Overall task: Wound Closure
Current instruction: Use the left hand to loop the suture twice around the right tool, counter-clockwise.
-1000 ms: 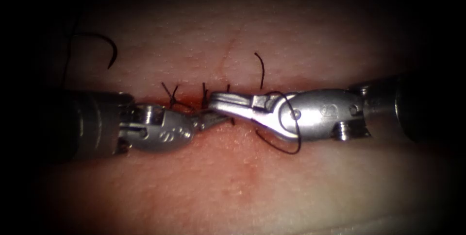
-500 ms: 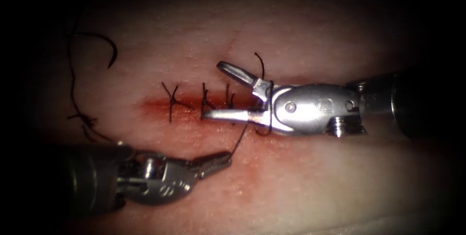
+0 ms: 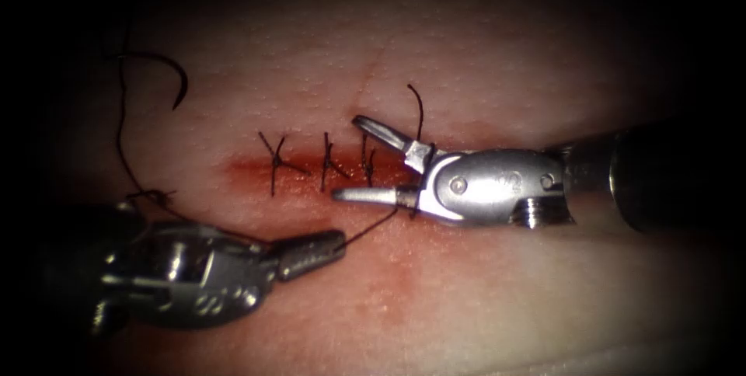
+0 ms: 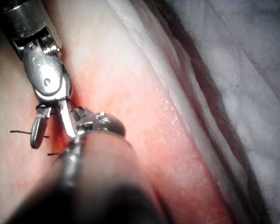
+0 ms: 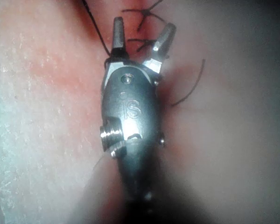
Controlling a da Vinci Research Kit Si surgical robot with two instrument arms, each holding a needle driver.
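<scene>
taut thread (image 3: 371, 230) between tools, stitches (image 3: 325, 165) beside

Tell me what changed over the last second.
The left claw, shut on the thread, pulled down and left from the cut. The right claw opened, thread looped around it. The needle on the tissue at upper left and the three stitches stayed put.

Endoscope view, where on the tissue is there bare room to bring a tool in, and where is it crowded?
Bare tissue lies below the cut and the right tool. More lies above the stitches, between the needle and a loose thread end. It is crowded along the cut: open right jaws straddle a stitch, and the left tool holds taut thread.
</scene>
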